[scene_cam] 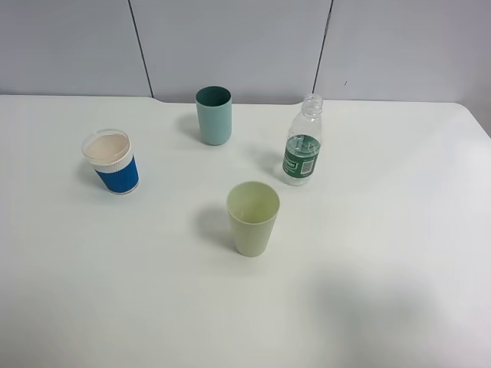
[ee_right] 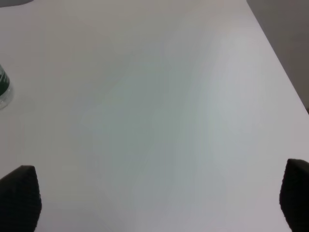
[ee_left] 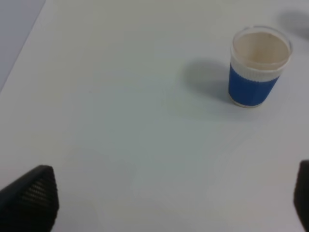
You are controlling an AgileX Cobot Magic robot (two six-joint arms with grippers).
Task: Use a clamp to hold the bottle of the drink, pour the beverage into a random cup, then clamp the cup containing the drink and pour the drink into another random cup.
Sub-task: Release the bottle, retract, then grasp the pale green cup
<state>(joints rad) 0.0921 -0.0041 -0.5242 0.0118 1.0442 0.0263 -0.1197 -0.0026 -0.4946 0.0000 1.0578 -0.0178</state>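
A clear plastic bottle (scene_cam: pixel 303 142) with a green label stands uncapped and upright at the table's right centre; its edge shows in the right wrist view (ee_right: pixel 3 89). A teal cup (scene_cam: pixel 214 115) stands at the back. A light green cup (scene_cam: pixel 253 218) stands in the middle. A white paper cup with a blue sleeve (scene_cam: pixel 112 162) stands at the left and shows in the left wrist view (ee_left: pixel 258 65). Neither arm shows in the exterior view. My left gripper (ee_left: pixel 174 203) is open and empty, short of the blue-sleeved cup. My right gripper (ee_right: pixel 159 203) is open and empty over bare table.
The white table (scene_cam: pixel 383 291) has its back edge against a grey panelled wall (scene_cam: pixel 245 38). The table's right edge shows in the right wrist view (ee_right: pixel 282 63). A faint shadow lies on the table's front right.
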